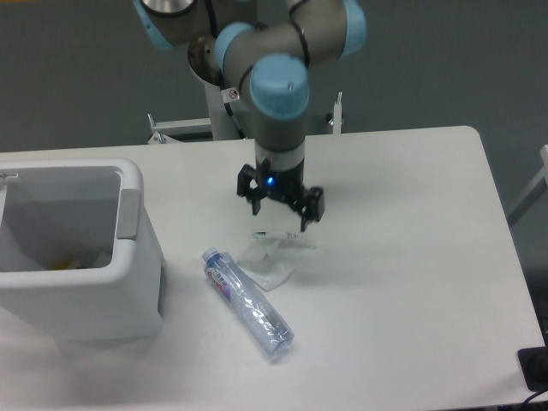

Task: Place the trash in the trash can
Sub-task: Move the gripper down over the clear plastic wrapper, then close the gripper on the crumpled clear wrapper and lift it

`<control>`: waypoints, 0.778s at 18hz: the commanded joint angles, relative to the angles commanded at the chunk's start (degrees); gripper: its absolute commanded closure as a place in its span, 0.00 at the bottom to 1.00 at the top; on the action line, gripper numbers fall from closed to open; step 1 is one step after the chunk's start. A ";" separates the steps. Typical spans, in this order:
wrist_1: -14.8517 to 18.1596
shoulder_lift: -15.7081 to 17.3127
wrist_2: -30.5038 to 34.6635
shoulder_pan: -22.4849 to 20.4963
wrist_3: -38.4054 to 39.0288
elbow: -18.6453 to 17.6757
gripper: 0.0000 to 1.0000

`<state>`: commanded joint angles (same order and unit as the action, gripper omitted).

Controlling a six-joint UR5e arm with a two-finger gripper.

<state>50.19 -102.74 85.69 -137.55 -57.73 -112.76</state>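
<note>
Where the grey wall fills the background, the scene runs from largest thing to smallest:

Table (402,257): white top with rounded corners, spanning most of the view; its near edge and left part run out of frame.
Room: plain dark grey backdrop behind the table; a slanted light bar shows at the right edge, cut off.
Arm (278,86): grey UR5e links with pale blue joint caps, rising from a pedestal behind the far table edge; its upper part is cropped by the top of the frame.
Trash can (128,257): white bin at the left, grey tab on its right rim, partly cut by the left edge; something yellowish lies inside, too dim to identify.
Bottle (248,301): clear, intact, blue cap toward the bin, lying on the table just beside the wrapper.
Wrapper (270,261): crumpled translucent white, on the table right of the bottle's cap end.
Gripper (281,208): black fingers spread apart, holding nothing, blue light lit, directly above the wrapper's far edge; it is not touching.
Dark object (535,368): bottom right corner, mostly cropped.
</note>
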 joint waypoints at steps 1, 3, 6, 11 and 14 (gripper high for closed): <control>-0.09 -0.62 0.00 0.09 -1.24 0.00 0.00; -0.26 -2.11 -0.09 0.26 -1.34 0.26 0.00; -2.36 -4.31 0.00 1.49 -0.81 0.35 0.00; -3.08 -4.66 0.44 1.93 3.75 0.79 0.49; -3.08 -4.75 0.44 2.02 5.60 0.88 1.00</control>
<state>47.11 -107.49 86.13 -135.53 -52.12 -111.88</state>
